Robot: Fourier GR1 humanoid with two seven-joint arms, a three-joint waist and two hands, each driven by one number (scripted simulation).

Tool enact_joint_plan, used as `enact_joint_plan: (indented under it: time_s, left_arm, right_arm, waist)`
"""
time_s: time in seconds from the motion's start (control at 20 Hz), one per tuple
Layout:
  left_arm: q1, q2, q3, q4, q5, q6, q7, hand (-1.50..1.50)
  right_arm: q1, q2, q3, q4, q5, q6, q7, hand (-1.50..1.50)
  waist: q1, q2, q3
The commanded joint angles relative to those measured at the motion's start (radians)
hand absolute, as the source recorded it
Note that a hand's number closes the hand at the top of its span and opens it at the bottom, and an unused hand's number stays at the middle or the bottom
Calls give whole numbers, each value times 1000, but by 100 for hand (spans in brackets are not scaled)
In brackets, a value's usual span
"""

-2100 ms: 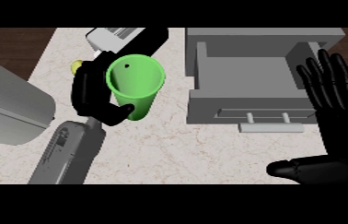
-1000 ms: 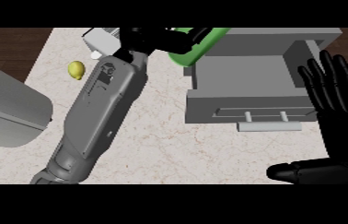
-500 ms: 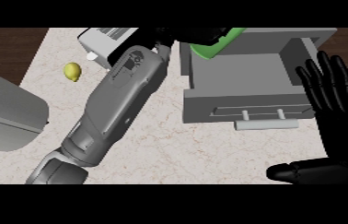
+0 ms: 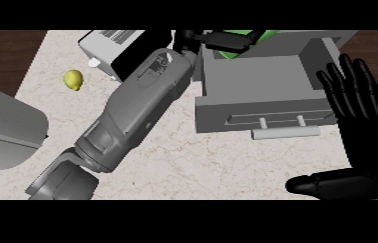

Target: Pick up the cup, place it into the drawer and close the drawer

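Over the drawer [image 4: 258,84]'s rear, left robot hand [image 4: 215,39] clasps the cup [image 4: 240,52]

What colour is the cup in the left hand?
The bright green cup, gripped by the left hand, shows best in the head view.

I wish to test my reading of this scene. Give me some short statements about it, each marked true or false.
1. The drawer is open. True.
2. The left hand is curled round the cup at the drawer's far left corner. True.
3. The lemon lies inside the drawer. False: it lies on the counter, left of the left forearm.
4. The right hand grips the drawer's handle. False: it is open, fingers up, at the view's right edge, and not round the handle.
5. The cup is red. False: it is green.
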Motion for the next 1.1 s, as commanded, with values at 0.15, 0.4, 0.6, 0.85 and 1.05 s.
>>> enact_joint_plan:
  time_s: [0.15,0.4,0.6,0.85,1.05]
  left_arm:
    - [-43,0,-111,113,69,-11,-50,150]
    - [-88,0,-200,151,81,36,6,150]
    - [-42,0,-288,141,80,75,-3,-150]
    - [-37,0,-305,109,133,111,12,-150]
    - [-53,0,-260,123,183,36,-69,-150]
  right_arm:
    - [-53,-8,-2,56,-6,8,-1,-150]
    - [-54,18,25,59,10,-2,-20,-150]
    - [-98,-6,-5,57,-21,3,8,-150]
    - [-38,21,26,37,-38,23,-16,-150]
    - [-114,6,-6,16,-76,-1,43,-150]
  waist:
    - [-19,7,0]
    - [-35,9,1]
    - [-50,12,1]
    - [-57,11,1]
    - [-44,15,0]
